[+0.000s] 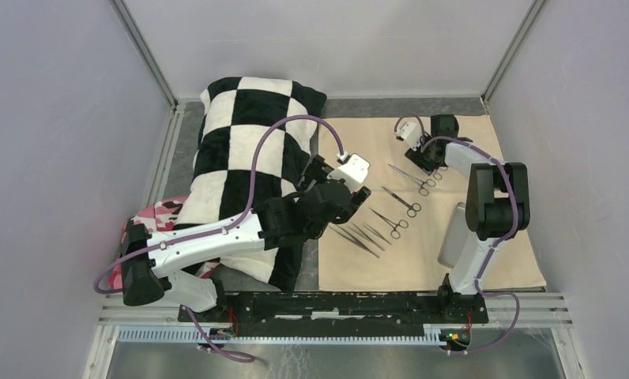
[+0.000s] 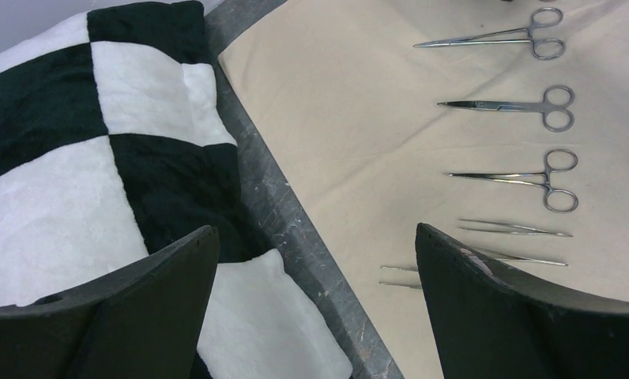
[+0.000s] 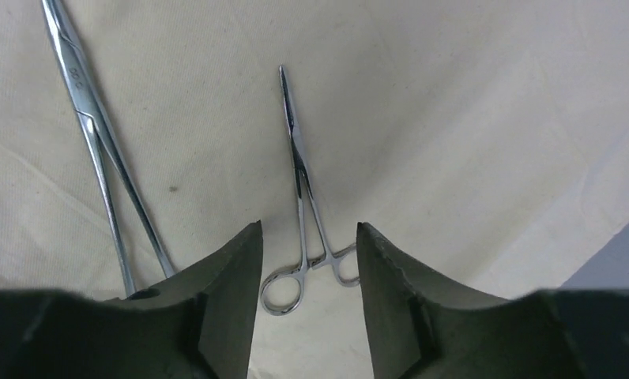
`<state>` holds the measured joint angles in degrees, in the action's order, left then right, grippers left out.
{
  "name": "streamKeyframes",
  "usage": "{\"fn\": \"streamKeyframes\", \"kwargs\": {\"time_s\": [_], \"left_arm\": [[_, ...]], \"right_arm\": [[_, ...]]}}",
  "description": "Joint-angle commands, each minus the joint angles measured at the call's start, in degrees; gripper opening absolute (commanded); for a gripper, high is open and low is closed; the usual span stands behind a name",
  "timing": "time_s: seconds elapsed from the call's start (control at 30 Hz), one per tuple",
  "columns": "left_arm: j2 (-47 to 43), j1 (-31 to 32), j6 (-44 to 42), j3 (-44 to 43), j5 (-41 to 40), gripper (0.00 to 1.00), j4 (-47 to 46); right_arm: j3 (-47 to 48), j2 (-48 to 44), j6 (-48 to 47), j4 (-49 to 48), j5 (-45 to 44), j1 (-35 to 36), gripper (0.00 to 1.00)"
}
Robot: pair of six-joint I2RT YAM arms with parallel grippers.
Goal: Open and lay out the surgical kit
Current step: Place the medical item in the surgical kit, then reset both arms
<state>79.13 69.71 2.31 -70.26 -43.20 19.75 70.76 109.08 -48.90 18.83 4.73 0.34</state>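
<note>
beige cloth flat | left gripper wide, empty | right gripper parted — straddling forceps

The dark grey, marbled table ahead of my two bases carries three soft things. The beige cloth wrap lies spread flat over its 3 o'clock half (a few shallow creases). The checkered pillow fills the 9 to 11 o'clock side, a narrow strip of bare table between it and the wrap. A pink camouflage cloth pokes out beneath the pillow at 8 o'clock.
</note>
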Motion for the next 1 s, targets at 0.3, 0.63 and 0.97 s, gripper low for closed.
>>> {"fn": "streamKeyframes", "kwargs": {"time_s": [0.3, 0.63, 0.97], "left_arm": [[-6.4, -2.4, -0.4, 0.7, 1.6, 1.0, -4.1], [-22.4, -2.5, 8.0, -3.1, 10.3, 1.0, 2.7], [-38.9, -2.5, 18.4, -9.4, 19.2, 1.0, 6.8]], "right_arm": [[-9.7, -42.1, 36.4, 0.6, -2.0, 13.5, 0.98], [-7.5, -76.4, 52.1, 15.9, 4.9, 13.8, 0.98], [6.9, -86.5, 52.7, 16.9, -9.1, 13.7, 0.98]]}}
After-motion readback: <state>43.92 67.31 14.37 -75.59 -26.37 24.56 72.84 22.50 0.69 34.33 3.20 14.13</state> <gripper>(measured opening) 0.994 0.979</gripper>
